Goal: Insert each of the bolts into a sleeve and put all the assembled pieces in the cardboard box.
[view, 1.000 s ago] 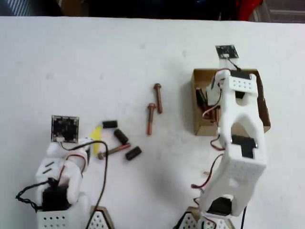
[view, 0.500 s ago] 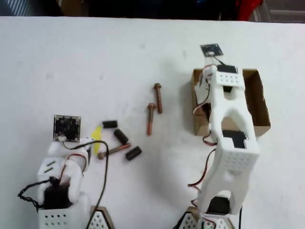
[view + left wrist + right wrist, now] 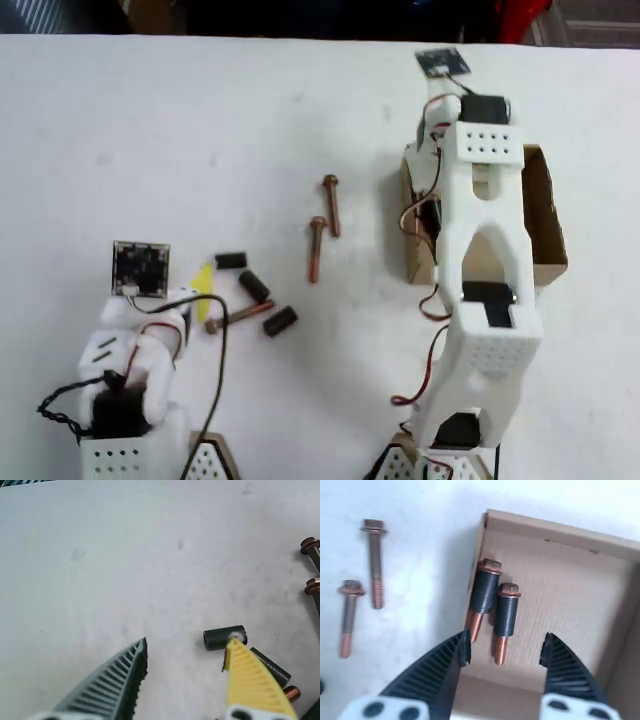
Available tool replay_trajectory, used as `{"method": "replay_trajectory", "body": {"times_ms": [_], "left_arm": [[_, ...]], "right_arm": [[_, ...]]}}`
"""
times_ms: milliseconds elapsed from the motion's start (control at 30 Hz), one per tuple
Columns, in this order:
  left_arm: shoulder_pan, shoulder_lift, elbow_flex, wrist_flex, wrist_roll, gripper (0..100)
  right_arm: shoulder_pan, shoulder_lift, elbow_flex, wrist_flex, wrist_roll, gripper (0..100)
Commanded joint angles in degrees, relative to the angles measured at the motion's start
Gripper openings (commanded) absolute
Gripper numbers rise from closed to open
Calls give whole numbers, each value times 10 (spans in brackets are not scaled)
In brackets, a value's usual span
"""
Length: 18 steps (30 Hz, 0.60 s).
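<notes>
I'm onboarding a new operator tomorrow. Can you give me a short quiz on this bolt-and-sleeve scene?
1. How many assembled pieces lie in the cardboard box?
2. True or false: the right gripper is shut.
3. How many loose sleeves lie on the table: A one, B three, C six?
Key: 1 two; 2 false, it is open; 3 B.

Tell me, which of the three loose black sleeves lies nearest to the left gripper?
The sleeve right at the left gripper's yellow fingertip. The other two sleeves lie farther off, beside a bare bolt.
</notes>
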Motion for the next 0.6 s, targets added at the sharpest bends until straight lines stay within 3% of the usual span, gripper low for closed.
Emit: {"method": "replay_trajectory", "body": {"times_ms": [0, 300, 567], "left_arm": [[-3, -7, -5, -16, -6, 267], [-4, -7, -5, -13, -3, 267], [-5, -7, -5, -12, -3, 267]], "right_arm": [[-37, -80, -60, 65, 9, 212], [-137, -240, 27, 87, 8, 212], [-267, -375, 255, 86, 8, 212]]}}
